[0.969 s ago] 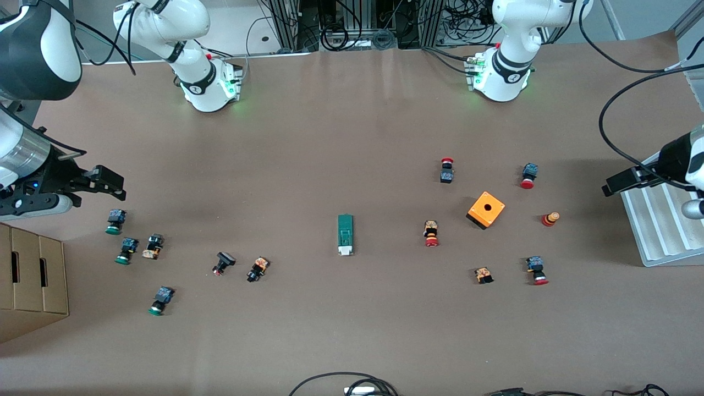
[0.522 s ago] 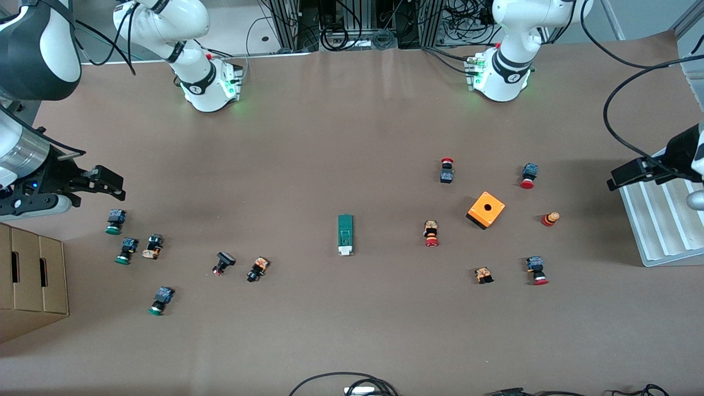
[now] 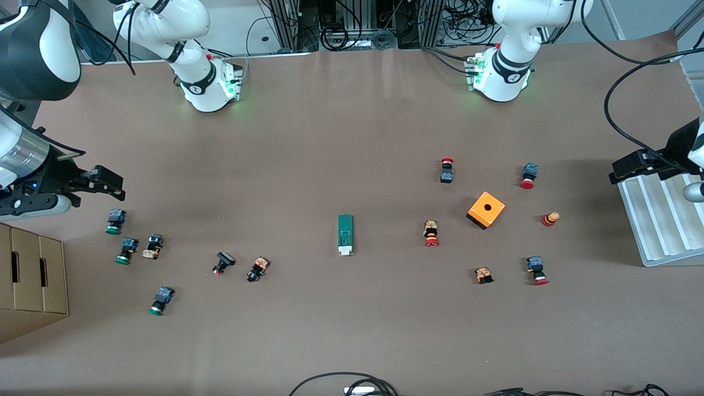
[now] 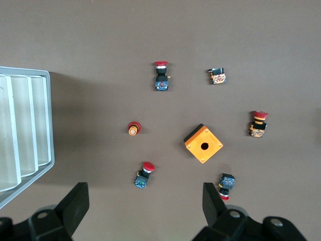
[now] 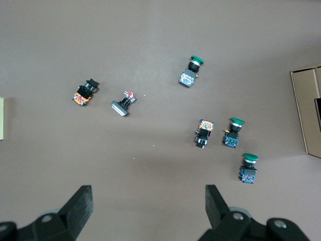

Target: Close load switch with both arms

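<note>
The load switch (image 3: 345, 235), a narrow green block with a white end, lies alone in the middle of the table; neither wrist view shows it clearly. My left gripper (image 3: 627, 168) hangs open over the edge of the ribbed tray at the left arm's end, with nothing between its fingers (image 4: 74, 203). In the left wrist view the left gripper (image 4: 145, 201) looks down on red-capped buttons. Over the table at the right arm's end, my right gripper (image 3: 110, 184) is open and empty. The right gripper (image 5: 149, 203) in its own wrist view hangs above bare table near green-capped buttons.
An orange box with a hole (image 3: 486, 209) and several red-capped buttons (image 3: 527, 176) lie toward the left arm's end. Green-capped buttons (image 3: 115, 221) and a cardboard box (image 3: 30, 275) are toward the right arm's end. A pale ribbed tray (image 3: 660, 220) sits under the left gripper.
The left gripper has drifted a little outward, toward the table's end over the tray. The right arm and everything on the table have stayed still.
</note>
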### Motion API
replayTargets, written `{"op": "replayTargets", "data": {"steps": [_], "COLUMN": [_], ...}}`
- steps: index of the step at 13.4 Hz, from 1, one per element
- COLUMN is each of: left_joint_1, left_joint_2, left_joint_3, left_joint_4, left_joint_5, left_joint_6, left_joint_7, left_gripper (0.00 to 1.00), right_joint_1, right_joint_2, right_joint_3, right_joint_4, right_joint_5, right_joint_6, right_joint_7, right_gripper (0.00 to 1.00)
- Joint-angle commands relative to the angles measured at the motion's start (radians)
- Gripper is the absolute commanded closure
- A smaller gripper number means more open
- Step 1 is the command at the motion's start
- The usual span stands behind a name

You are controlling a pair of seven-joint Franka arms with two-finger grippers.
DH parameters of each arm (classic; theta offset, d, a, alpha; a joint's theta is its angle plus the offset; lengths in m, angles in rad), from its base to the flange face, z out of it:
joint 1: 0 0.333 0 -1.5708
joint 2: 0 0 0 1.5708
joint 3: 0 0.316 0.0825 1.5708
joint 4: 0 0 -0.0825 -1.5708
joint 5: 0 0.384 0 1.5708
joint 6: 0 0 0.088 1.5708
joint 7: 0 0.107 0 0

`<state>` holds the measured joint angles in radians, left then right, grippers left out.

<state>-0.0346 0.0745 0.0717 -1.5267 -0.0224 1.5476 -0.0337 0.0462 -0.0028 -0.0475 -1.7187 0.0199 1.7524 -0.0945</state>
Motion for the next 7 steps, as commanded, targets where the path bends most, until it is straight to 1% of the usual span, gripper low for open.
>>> {"op": "replayTargets", "data": {"steps": [1,7], "left_joint_1": [0.007,0.007], "left_joint_2": [-0.045,-0.042], "left_joint_3": [-0.010,-0.010], "left_joint_4": [-0.047,-0.038], "left_joint_5": [0.013,0.006], "left_joint_6": [0.028,0.019], "left_joint_7": [0.017,0.015], "left_gripper": [0.00,0.00], "right_joint_1": [0.001,-0.002], "right_joint_2": [0.001,0.001], "right_joint_3": [-0.003,-0.005], "right_joint_4": [0.010,0.011], "right_joint_5": [-0.008,-0.008], "right_joint_6": [0.005,0.004], "right_joint_7": [-0.007,-0.005], "right_gripper": [0.00,0.00]}}
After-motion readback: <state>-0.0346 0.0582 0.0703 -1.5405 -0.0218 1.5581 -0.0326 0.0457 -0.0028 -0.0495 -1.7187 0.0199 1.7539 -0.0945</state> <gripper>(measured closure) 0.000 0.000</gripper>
